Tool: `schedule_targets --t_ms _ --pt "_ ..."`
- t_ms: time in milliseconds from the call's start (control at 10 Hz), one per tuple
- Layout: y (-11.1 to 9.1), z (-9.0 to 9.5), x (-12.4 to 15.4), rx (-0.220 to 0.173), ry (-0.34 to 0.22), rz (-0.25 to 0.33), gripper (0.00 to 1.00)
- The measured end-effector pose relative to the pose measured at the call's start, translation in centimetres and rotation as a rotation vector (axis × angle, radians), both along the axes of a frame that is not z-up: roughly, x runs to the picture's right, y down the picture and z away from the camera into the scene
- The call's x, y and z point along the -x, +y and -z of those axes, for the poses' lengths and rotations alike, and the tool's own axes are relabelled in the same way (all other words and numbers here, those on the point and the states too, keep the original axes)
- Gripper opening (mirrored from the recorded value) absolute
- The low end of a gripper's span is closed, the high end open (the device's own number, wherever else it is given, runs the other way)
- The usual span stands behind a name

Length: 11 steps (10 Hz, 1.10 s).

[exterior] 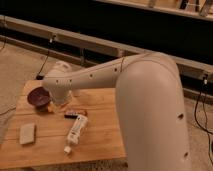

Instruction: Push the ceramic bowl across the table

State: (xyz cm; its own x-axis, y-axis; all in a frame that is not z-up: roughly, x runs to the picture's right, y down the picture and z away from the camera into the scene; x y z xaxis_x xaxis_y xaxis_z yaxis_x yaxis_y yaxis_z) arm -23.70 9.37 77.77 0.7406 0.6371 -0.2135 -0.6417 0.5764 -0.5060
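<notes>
My gripper (54, 103) hung just at three o'clock of the ceramic bowl (38, 96) on the table (102, 135); whether it was spread I couldn't tell.

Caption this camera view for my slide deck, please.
Gripper beside the ceramic bowl near the table's far edge; sponge and white tube lie in front.

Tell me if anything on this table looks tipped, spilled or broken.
Only the white bottle lies on its side near the front edge of the table; nothing spilled shows. The ceramic bowl sits upright at the far left, with the gripper right beside it.
</notes>
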Motion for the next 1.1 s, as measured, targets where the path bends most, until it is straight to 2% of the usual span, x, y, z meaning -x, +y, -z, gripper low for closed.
schedule_targets --t_ms 400,1100 --pt "0.6 -2.9 3.8 0.001 -0.036 0.056 0.65" --pt "0.7 -8.2 8.4 0.026 -0.037 0.096 0.65"
